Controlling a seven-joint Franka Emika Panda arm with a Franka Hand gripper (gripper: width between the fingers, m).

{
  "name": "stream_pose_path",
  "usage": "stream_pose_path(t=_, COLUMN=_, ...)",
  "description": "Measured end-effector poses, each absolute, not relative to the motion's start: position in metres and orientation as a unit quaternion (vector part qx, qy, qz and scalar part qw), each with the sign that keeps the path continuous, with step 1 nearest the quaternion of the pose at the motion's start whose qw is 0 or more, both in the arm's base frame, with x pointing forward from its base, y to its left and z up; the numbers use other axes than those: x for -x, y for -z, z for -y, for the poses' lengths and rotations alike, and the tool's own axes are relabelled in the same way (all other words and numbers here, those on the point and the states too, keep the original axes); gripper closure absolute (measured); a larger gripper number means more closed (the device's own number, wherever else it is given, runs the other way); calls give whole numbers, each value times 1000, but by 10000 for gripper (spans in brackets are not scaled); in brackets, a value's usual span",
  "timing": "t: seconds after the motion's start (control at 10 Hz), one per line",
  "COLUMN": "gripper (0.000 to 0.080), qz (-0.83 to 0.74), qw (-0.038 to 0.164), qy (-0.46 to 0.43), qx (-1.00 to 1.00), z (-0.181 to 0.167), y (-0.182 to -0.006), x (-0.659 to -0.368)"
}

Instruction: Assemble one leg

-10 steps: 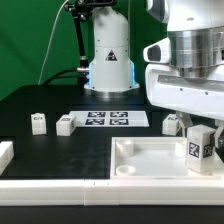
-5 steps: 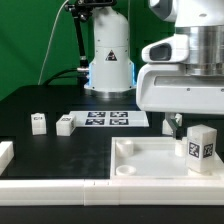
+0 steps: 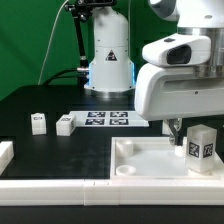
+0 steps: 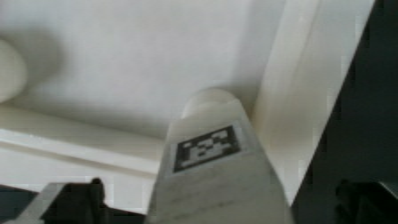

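Note:
One leg (image 3: 200, 148), a white block with a black-and-white tag, stands upright in the near corner of the white tray (image 3: 145, 160) at the exterior view's right. My gripper (image 3: 187, 123) hangs over it. In the wrist view the leg (image 4: 217, 150) rises between my two dark fingers (image 4: 71, 205), and both stand clear of its sides, so the gripper (image 4: 217, 208) is open and holds nothing. Two more legs (image 3: 38, 122) (image 3: 66, 124) lie on the black table at the exterior view's left.
The marker board (image 3: 105, 119) lies flat behind the tray. A white rail (image 3: 60, 186) runs along the table's front edge, with a white piece (image 3: 5, 153) at the far left. The robot's base (image 3: 108, 60) stands at the back.
My gripper has opened wider, and the leg stays standing in the tray's corner. Nothing else has moved.

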State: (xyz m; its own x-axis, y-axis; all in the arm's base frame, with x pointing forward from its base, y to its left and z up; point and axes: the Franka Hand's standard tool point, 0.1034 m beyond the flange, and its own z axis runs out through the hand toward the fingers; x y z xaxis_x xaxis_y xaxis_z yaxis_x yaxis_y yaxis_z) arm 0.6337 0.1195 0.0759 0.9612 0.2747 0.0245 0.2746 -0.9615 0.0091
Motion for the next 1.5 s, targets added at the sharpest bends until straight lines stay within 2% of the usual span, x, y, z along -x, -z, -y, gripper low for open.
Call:
stream_pose_path(t=0.1, gripper=150, qz=-132, qw=2, qy=-13, qx=-991, z=-120, y=-76, x=-634)
stream_pose_path(t=0.2, gripper=284, qz=-133, qw=2, qy=-13, qx=-991, z=-120, y=-76, x=-634)
stream_pose_path(t=0.3, gripper=284, qz=-133, qw=2, qy=-13, qx=-991, z=-120, y=-76, x=-634)
stream_pose_path(t=0.4, gripper=423, qz=-125, qw=2, qy=-13, qx=-992, z=-120, y=-76, x=-634)
stream_pose_path(t=0.5, gripper=509, qz=-115, qw=2, qy=-13, qx=-993, z=-120, y=-76, x=-634)
stream_pose_path(t=0.7, gripper=509, qz=-43, qw=-1, qy=-13, qx=-999, z=-123, y=-76, x=-633)
stream_pose_path(t=1.0, gripper=509, qz=166, qw=2, qy=-21, qx=-986, z=-124, y=-75, x=-632)
stream_pose_path(t=1.2, gripper=509, qz=296, qw=-29, qy=-9, qx=-955, z=-119, y=-74, x=-633)
stream_pose_path(t=1.5, gripper=508, qz=402, qw=-39, qy=-2, qx=-915, z=-116, y=-74, x=-634)
